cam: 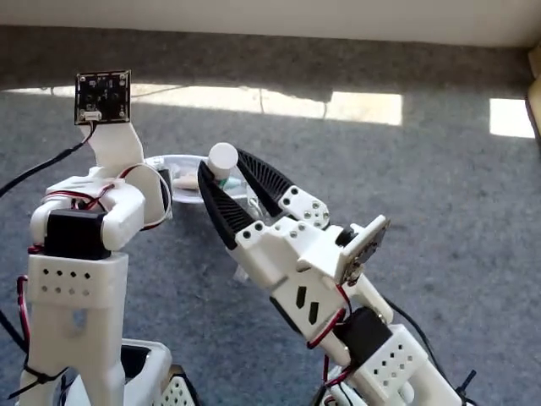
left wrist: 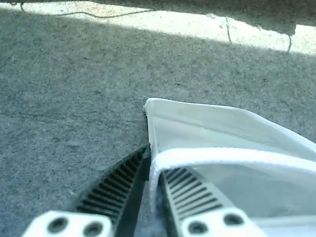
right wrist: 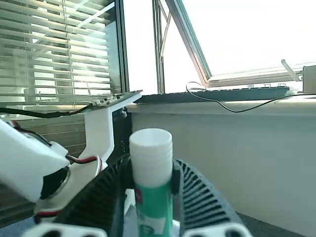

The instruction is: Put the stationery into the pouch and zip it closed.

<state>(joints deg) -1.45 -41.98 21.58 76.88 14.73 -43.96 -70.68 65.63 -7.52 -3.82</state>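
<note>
From where I stand, the left hand is pinched onto the white rim of the mesh pouch, one ribbed finger outside the fabric and the other inside it. It looks like a holding grip rather than a carrying one. With the rim pinned at that corner, the pouch should stay put on the grey bench with its mouth lifted, so something can go in from above.

In the high view the pouch lies left of centre, partly hidden behind the left arm. A pale thing seems to lie inside it, though I cannot tell what.

The right hand comes in from the lower right of that frame, its black fingers closed around a glue stick. Its white cap pokes out past the fingertips, close to the right end of the pouch. In the right wrist view the glue stick sits square between the fingers, gripped by the lower part of its cap, where it meets the green body. That grip should let it drop cleanly once the fingers part.

I would judge this as mid-task, with the glue stick not yet inside the pouch and the zip still to be closed. The risk is the stick catching on the soft rim, so it needs lining up over the open mouth before release.
</note>
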